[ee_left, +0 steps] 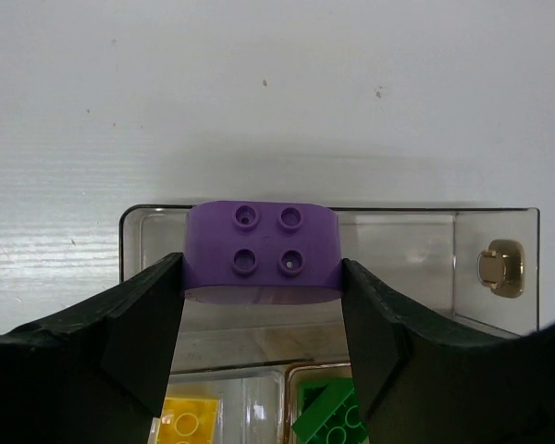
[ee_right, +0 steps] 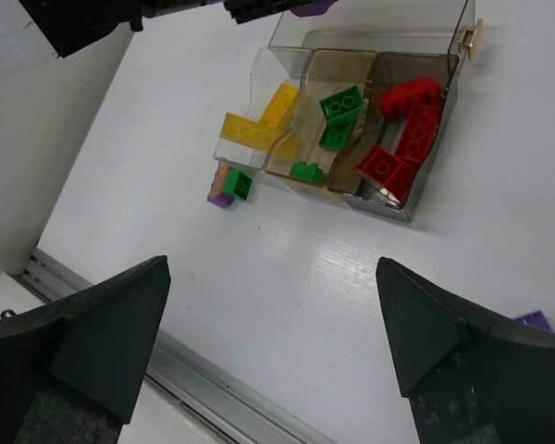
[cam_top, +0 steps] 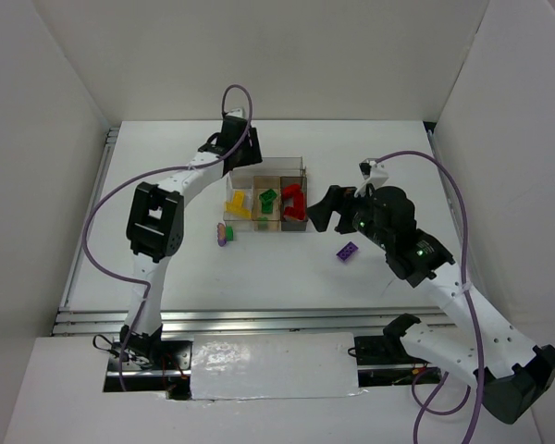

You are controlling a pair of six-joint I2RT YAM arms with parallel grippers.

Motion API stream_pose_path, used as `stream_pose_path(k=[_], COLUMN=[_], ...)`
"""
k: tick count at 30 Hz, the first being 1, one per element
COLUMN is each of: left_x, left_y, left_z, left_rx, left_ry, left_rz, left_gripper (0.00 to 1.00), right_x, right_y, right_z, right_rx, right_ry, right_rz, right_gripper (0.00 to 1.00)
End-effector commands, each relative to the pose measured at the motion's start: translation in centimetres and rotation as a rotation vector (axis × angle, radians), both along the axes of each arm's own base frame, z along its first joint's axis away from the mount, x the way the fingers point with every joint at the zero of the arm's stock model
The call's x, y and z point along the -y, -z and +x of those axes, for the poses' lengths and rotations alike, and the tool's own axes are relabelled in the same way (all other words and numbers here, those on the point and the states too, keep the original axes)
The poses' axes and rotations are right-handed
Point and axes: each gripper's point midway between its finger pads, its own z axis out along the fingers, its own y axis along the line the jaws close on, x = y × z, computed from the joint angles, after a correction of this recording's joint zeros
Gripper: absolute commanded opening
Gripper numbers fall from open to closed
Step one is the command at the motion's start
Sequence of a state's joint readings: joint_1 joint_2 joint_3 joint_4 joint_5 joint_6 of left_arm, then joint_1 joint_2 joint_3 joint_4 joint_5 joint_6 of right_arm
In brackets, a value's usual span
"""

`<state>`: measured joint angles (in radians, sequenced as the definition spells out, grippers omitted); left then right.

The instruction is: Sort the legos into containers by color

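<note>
My left gripper (ee_left: 262,282) is shut on a purple rounded lego (ee_left: 262,250) with four studs, holding it above the wide clear compartment (ee_left: 425,250) at the back of the containers (cam_top: 279,166). The clear bin holds yellow legos (cam_top: 236,202), the tan bin green legos (cam_top: 266,202), and the dark bin red legos (cam_top: 294,202). A purple brick (cam_top: 348,251) lies on the table to the right of the bins. A small stack of purple and green pieces (ee_right: 229,185) lies at their left. My right gripper (ee_right: 273,268) hangs open and empty beside the dark bin's right side (cam_top: 319,211).
White walls close in the table on the left, right and back. A metal rail (cam_top: 259,319) runs along the near edge. A gold clasp (ee_left: 501,268) sits on the wide compartment's right wall. Purple cables loop over both arms.
</note>
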<state>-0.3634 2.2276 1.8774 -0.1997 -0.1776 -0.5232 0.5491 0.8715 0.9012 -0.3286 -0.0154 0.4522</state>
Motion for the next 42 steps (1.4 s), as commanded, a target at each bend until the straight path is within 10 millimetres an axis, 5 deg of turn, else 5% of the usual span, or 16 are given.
stream_pose_path(k=[1, 5, 10, 12, 14, 22, 24, 25, 26, 28, 29, 30, 32, 33, 36, 42], left_x=[0.8, 1.2, 1.1, 1.0, 0.8, -3.0, -4.6, -5.3, -5.8, -6.0, -6.5, -6.6, -7.0, -6.8, -5.9, -5.4], left_y=[-4.1, -3.9, -5.1, -5.8, -7.9, -13.0, -9.7, -9.9, -7.2, -6.4, -4.1, -4.4, -2.5, -3.1, -2.7, -0.8], left_z=[0.0, -0.8, -1.2, -1.3, -1.9, -5.6, -8.1, -9.6, -11.3, -13.4, -14.8, -15.6, -17.4, -17.6, -18.2, -17.6], left_rx=[0.087, 0.086, 0.108, 0.118, 0.153, 0.189, 0.09, 0.073, 0.005, -0.024, -0.071, -0.068, -0.112, -0.092, -0.096, -0.135], left_ry=[0.023, 0.039, 0.038, 0.032, 0.035, -0.084, -0.119, -0.14, -0.141, -0.136, -0.137, -0.141, -0.128, -0.105, -0.043, -0.02], left_rz=[-0.015, -0.013, -0.019, -0.02, -0.027, 0.011, 0.055, 0.049, 0.067, 0.038, 0.049, 0.033, 0.041, 0.025, 0.002, 0.002], left_gripper=[0.23, 0.37, 0.76, 0.82, 0.99, 1.0, 0.98, 0.91, 0.86, 0.49, 0.4, 0.36, 0.42, 0.59, 0.75, 0.67], right_x=[0.0, 0.0, -0.1, -0.1, -0.1, -0.7, -0.9, -1.2, -1.3, -1.5, -1.6, -1.6, -1.8, -1.8, -1.8, -1.9], right_y=[0.1, 0.2, 0.2, 0.4, 0.5, 0.9, 1.1, 1.3, 1.5, 2.0, 2.1, 2.3, 2.3, 2.3, 2.5, 2.6], right_z=[0.3, 0.3, 0.3, 0.3, 0.4, 0.5, 0.4, 0.2, 0.2, 0.1, 0.1, 0.0, -0.2, -0.3, -0.5, -0.8], right_rx=[0.005, 0.004, 0.0, -0.004, -0.006, -0.02, -0.023, -0.031, -0.035, -0.046, -0.05, -0.054, -0.056, -0.055, -0.057, -0.064], right_ry=[-0.001, 0.001, -0.008, -0.007, -0.004, -0.027, -0.042, -0.061, -0.064, -0.077, -0.079, -0.082, -0.097, -0.102, -0.104, -0.111], right_rz=[-0.005, -0.007, -0.006, -0.009, -0.011, -0.011, -0.008, -0.007, -0.008, -0.007, -0.007, -0.008, -0.007, -0.006, -0.001, 0.009], right_gripper=[1.0, 1.0, 1.0, 1.0, 1.0, 1.0, 1.0, 1.0, 1.0, 1.0, 1.0, 1.0, 1.0, 1.0, 1.0, 1.0])
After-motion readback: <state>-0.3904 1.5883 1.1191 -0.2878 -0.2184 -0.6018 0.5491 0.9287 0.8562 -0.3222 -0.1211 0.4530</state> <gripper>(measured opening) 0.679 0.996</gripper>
